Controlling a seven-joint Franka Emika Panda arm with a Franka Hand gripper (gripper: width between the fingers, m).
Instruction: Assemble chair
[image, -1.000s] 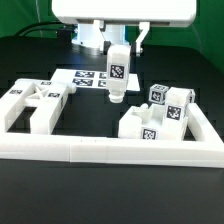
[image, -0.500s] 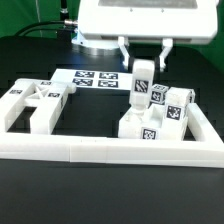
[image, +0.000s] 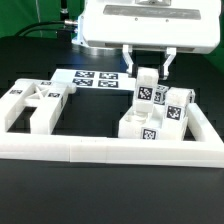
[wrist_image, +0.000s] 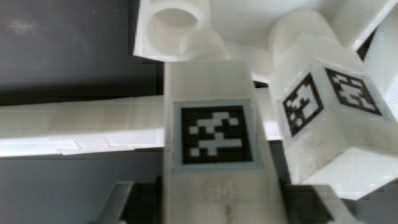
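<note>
My gripper (image: 148, 72) is shut on a white chair bar (image: 147, 93) with a black-and-white tag, held upright. It hangs just above the group of white tagged chair blocks (image: 152, 124) at the exterior view's right, close against a tagged cube (image: 176, 106). In the wrist view the bar (wrist_image: 217, 130) runs out from between my gripper (wrist_image: 217, 200) fingers (wrist_image: 125, 198), its round peg end (wrist_image: 175, 25) farthest away. A tagged block (wrist_image: 331, 98) lies right beside it. More white chair parts (image: 30, 106) rest at the exterior view's left.
The long white L-shaped border rail (image: 110, 151) runs along the front and up the right side. The marker board (image: 88, 78) lies flat at the back, left of my gripper. The rail (wrist_image: 71, 125) also crosses under the bar in the wrist view.
My gripper has carried the bar from near the marker board toward the exterior view's right and slightly lower, stopping over the right-hand group of blocks. The grip has not changed.
</note>
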